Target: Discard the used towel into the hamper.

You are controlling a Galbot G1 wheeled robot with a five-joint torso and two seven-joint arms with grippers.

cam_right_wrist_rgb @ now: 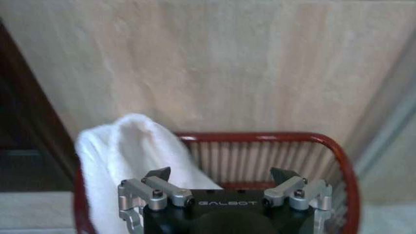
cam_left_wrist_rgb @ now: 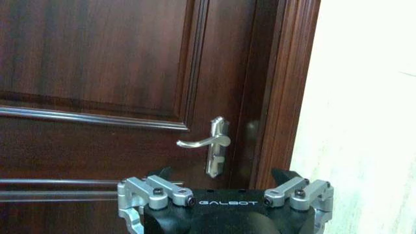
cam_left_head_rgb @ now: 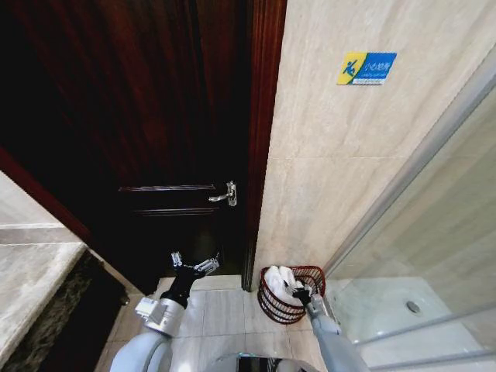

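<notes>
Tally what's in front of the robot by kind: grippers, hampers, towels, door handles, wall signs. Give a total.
Grippers: 2, left gripper and right gripper
Hampers: 1, hamper
Towels: 1, white towel
Door handles: 1, door handle
Wall signs: 1, blue and yellow sign
Total: 6

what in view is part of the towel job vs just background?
Job:
- hamper, on the floor by the tiled wall
- towel, white, draped over the hamper's rim and partly inside
- right tool, open over the hamper
- left tool, open, facing the door

Background:
- wooden door
- door handle
- blue sign
- glass shower partition
</notes>
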